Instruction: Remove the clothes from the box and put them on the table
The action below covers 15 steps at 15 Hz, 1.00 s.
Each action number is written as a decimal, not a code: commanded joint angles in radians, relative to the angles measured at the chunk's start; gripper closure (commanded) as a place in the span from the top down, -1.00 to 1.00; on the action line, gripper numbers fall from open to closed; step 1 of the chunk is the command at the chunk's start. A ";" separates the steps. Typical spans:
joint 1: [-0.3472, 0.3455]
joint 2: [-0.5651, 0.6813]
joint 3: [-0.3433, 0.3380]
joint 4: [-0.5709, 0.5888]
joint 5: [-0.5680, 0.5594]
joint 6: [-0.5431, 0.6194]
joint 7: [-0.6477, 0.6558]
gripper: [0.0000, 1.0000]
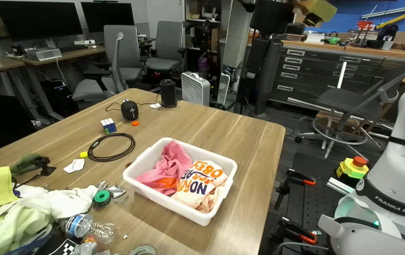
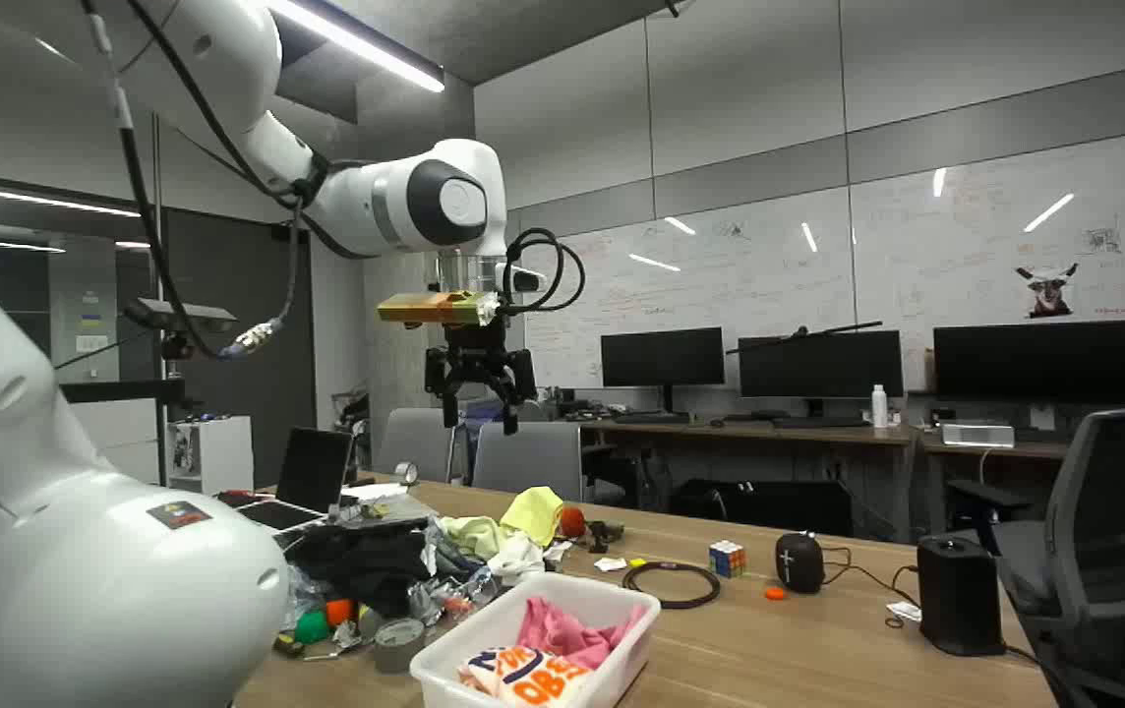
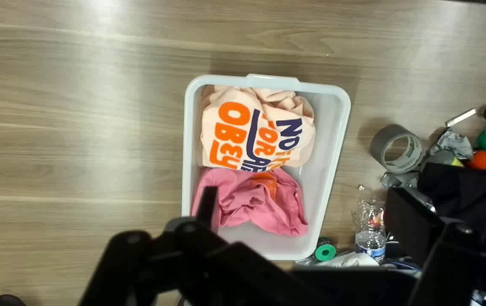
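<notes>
A white box (image 1: 167, 203) stands on the wooden table (image 1: 248, 141); it also shows in an exterior view (image 2: 626, 664) and in the wrist view (image 3: 330, 178). Inside lie a crumpled pink garment (image 1: 170, 164) (image 2: 577, 634) (image 3: 255, 208) with an orange patch and a peach garment (image 1: 197, 184) (image 2: 523, 678) (image 3: 243, 131) with orange and dark blue lettering. The two lie side by side and touch. My gripper (image 2: 481, 418) is open and empty, pointing down high above the table. In the wrist view its fingers (image 3: 303, 197) are wide apart, the left one overlapping the pink garment in the picture.
Beside the box lie a plastic bottle (image 1: 89, 226), a green-centred tape roll (image 1: 102, 197), grey tape (image 3: 397, 148) and a pile of cloths (image 1: 57, 202). Farther along are a coiled cable (image 1: 133, 145), a puzzle cube (image 1: 108, 125) and two black speakers (image 1: 129, 109) (image 1: 168, 93).
</notes>
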 commanded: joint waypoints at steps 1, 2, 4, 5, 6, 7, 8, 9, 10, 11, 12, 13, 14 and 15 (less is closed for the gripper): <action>-0.007 0.000 0.006 0.009 0.003 -0.003 -0.003 1.00; -0.007 -0.002 0.006 0.013 0.003 -0.003 -0.003 1.00; -0.007 -0.004 0.006 0.015 0.004 -0.002 -0.003 1.00; -0.006 -0.002 0.010 0.016 -0.002 0.005 -0.003 1.00; -0.004 0.004 0.015 0.016 -0.002 0.012 -0.001 1.00; -0.004 0.018 0.026 0.026 -0.008 0.017 0.011 1.00; -0.002 0.036 0.039 0.034 -0.013 0.025 0.021 1.00; -0.001 0.060 0.054 0.050 -0.017 0.035 0.034 1.00; 0.001 0.080 0.067 0.058 -0.018 0.054 0.044 1.00; 0.003 0.110 0.085 0.078 -0.021 0.066 0.061 1.00; 0.005 0.138 0.098 0.096 -0.023 0.086 0.067 1.00; 0.005 0.169 0.112 0.116 -0.024 0.105 0.082 1.00; 0.003 0.207 0.126 0.140 -0.028 0.128 0.101 1.00; 0.001 0.243 0.135 0.163 -0.033 0.148 0.114 1.00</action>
